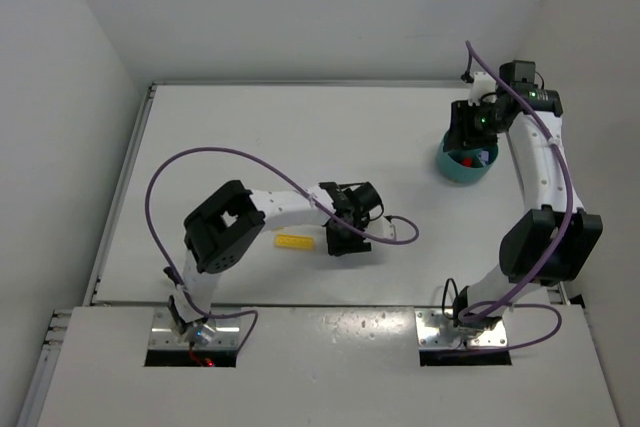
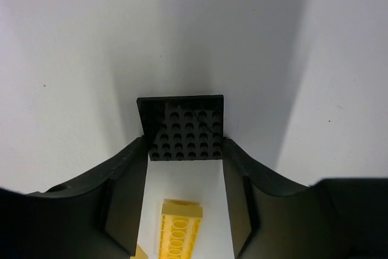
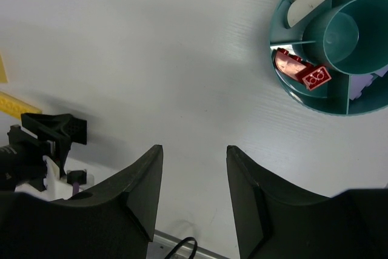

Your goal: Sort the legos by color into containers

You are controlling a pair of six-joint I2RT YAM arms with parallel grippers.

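Observation:
A black square lego plate (image 2: 185,127) sits between the fingertips of my left gripper (image 2: 185,145), and both fingers touch its side edges. Under that gripper a yellow lego brick (image 2: 179,228) lies on the white table; from above the yellow brick (image 1: 294,241) is just left of the left gripper (image 1: 343,232). My right gripper (image 3: 194,148) is open and holds nothing. It hangs over the table beside the teal bowl (image 3: 280,65). In the top view the right gripper (image 1: 470,130) is over the bowl (image 1: 452,169). Red legos (image 3: 303,71), a cream piece (image 3: 308,3) and lavender pieces (image 3: 364,86) lie in separate compartments.
The left arm's black wrist (image 3: 45,141) shows at the left edge of the right wrist view, with a yellow brick (image 3: 15,104) beside it. A purple cable (image 1: 395,237) loops out to the right of the left gripper. White walls close the table on three sides.

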